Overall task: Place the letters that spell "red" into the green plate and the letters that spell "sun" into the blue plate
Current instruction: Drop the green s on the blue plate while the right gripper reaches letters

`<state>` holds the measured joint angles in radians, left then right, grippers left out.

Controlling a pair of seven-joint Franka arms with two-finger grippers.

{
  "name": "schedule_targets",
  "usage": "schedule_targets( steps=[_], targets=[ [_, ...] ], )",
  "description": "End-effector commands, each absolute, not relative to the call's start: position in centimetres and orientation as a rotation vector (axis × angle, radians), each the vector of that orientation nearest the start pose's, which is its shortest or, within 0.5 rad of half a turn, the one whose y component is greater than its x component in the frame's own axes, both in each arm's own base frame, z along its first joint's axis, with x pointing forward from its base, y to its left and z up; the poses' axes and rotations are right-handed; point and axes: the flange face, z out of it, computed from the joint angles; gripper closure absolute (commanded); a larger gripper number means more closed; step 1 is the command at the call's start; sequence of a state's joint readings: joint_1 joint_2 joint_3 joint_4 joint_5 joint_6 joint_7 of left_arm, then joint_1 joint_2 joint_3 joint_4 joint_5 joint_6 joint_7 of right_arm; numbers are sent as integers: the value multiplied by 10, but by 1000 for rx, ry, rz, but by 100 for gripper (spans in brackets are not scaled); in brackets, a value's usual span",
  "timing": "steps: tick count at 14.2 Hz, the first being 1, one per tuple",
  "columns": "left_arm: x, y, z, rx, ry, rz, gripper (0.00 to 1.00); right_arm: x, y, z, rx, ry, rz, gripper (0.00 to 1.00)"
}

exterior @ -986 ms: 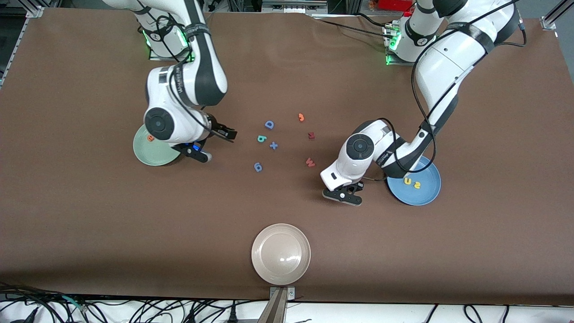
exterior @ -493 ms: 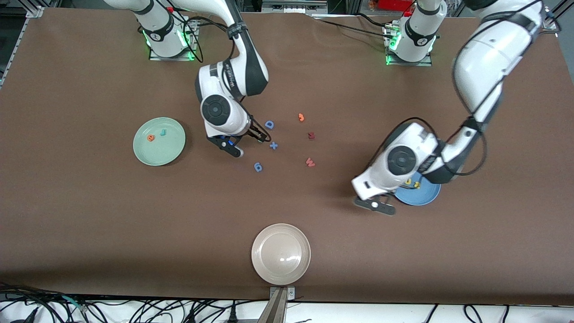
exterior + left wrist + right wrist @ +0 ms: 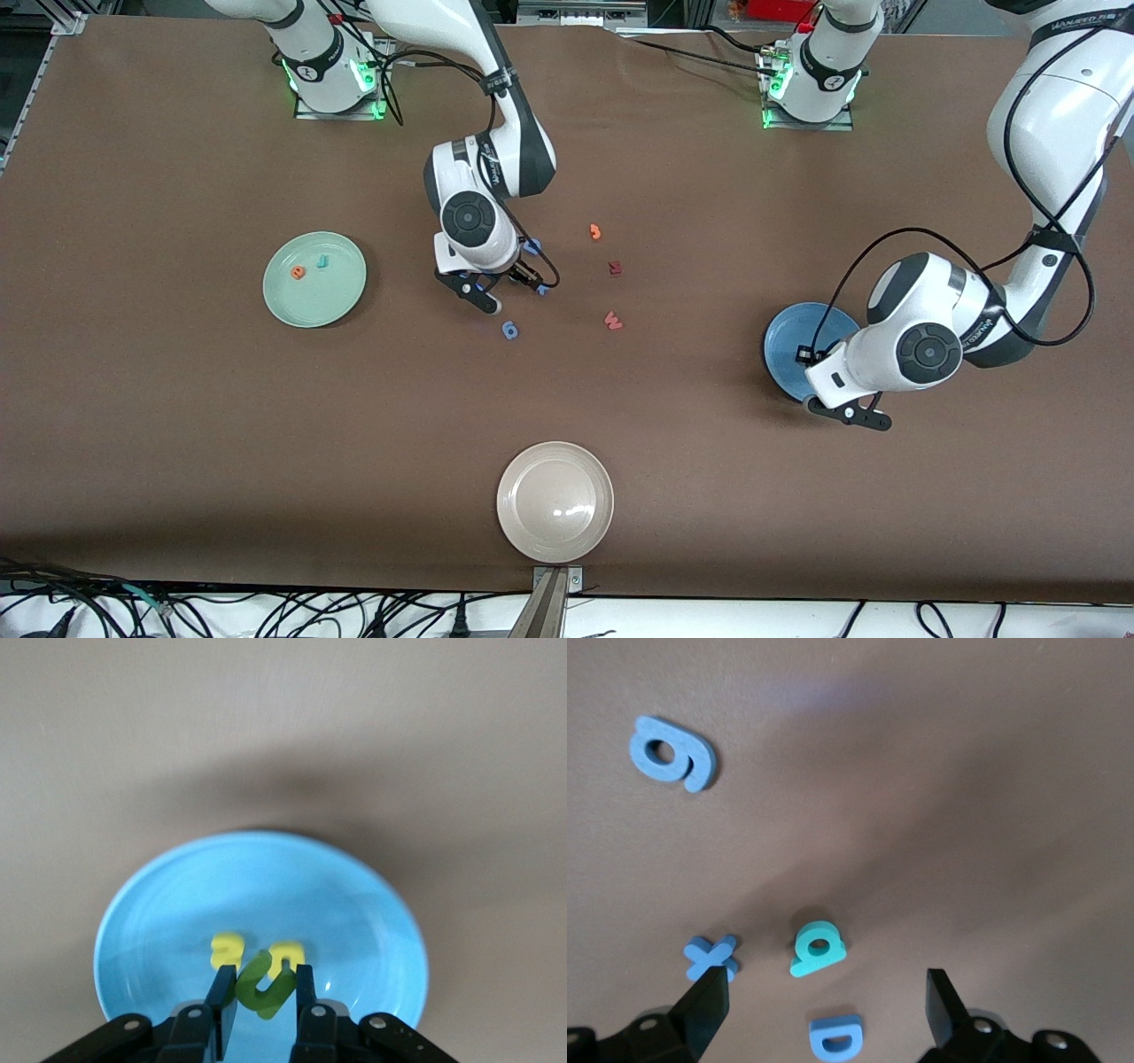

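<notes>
- My left gripper [image 3: 260, 992] has swung from bare table to over the blue plate [image 3: 159, 904], jaws clamped on the green "n" [image 3: 263, 981].
- My right gripper [image 3: 824, 997], jaws wide, left the green plate [image 3: 314, 279] and hovers over the teal "d" [image 3: 818, 948], at three o'clock from that plate.

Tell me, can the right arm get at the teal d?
Probably yes. The right claw hangs open right over the teal d, which lies flat with gaps to the x and blue D.
</notes>
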<state>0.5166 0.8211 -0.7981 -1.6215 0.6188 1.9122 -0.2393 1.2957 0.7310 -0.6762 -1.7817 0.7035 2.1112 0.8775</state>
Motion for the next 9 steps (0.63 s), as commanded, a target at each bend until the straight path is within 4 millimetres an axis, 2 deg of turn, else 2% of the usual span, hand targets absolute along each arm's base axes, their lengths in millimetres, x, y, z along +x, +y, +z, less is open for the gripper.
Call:
schedule_targets(
  steps=[1,2,3,4,5,6,7,9],
  targets=[
    [615,-74,229,-3000,416,374,82,479,420,188,-2987,984,313,1],
    [603,-71,224,-3010,425,355,82,478,420,184,-2991,983,316,1],
    [597,-55,218,-3034,395,334,82,476,421,180,-2999,983,318,1],
    [592,-49,214,-3053,390,324,79,476,420,176,-3001,988,319,2],
    [587,-53,210,-3067,398,318,71,475,420,176,-3001,990,320,2],
    [587,-53,210,-3067,400,318,21,475,420,174,-3002,992,321,2],
    [588,-53,212,-3068,398,309,0,475,420,174,-3002,992,321,6],
    [591,-53,218,-3069,392,303,0,476,420,174,-3002,991,320,18]
  ],
)
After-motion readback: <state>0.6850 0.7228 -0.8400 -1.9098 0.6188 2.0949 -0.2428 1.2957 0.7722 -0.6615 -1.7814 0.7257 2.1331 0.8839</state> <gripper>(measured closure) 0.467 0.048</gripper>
